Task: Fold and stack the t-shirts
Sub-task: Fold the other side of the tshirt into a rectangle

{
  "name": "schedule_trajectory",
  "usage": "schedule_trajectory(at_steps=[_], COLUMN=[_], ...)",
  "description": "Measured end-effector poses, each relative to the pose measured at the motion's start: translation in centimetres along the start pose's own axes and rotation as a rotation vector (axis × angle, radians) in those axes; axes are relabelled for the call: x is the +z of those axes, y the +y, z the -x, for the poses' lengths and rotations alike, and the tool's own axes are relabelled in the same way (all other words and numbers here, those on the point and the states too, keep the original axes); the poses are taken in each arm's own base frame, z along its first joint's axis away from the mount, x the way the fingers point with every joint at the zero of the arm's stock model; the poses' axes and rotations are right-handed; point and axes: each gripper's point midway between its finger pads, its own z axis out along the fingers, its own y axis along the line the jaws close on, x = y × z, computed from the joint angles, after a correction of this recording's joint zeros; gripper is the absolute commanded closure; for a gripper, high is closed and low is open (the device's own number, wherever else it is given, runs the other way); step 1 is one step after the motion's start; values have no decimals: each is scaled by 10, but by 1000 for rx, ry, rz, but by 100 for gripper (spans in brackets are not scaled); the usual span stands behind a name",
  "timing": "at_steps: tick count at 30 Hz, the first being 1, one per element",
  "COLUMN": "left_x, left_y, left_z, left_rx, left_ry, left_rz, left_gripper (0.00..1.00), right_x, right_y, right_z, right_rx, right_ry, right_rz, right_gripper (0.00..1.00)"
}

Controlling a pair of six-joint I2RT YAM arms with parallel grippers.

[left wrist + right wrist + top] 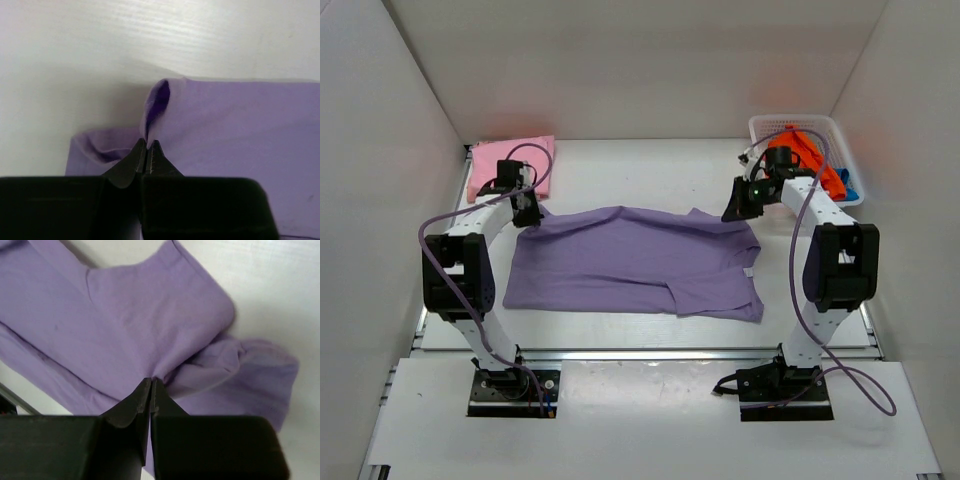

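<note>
A lavender purple t-shirt [635, 260] lies spread across the middle of the table. My left gripper [527, 212] is shut on its far left corner; the left wrist view shows a pinched ridge of purple cloth [156, 107] rising from between the tips [148, 144]. My right gripper [736, 208] is shut on the shirt's far right corner, where the right wrist view shows the purple fabric [150, 315] bunching at the closed tips [151, 380]. A folded pink t-shirt [510, 160] rests at the far left. Orange [800, 155] and blue [847, 186] shirts sit in the basket.
A white lattice basket [765, 127] stands at the far right corner, just behind the right arm. White walls enclose the table on the left, back and right. Purple cables loop off both arms.
</note>
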Motion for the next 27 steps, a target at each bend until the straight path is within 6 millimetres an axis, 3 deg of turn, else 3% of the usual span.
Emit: schedule_trajectory(at_steps=[5, 9, 12, 15, 22, 27], left_x=[8, 10, 1, -19, -54, -59], left_y=[33, 53, 54, 49, 37, 37], left_z=[-32, -56, -66, -57, -31, -40], left_rx=[-72, -124, -128, -121, -109, -110], left_ry=[78, 128, 122, 38, -133, -144], left_rz=[50, 84, 84, 63, 13, 7], left_gripper=[100, 100, 96, 95, 94, 84], right_x=[-3, -12, -22, -23, -31, -34], right_y=[-1, 4, 10, 11, 19, 20], right_z=[-40, -52, -58, -62, -95, -105], right_rx=[29, 24, 10, 9, 35, 38], right_ry=[47, 38, 9, -7, 5, -2], right_rz=[-11, -10, -11, -8, -1, 3], right_gripper=[99, 100, 100, 100, 100, 100])
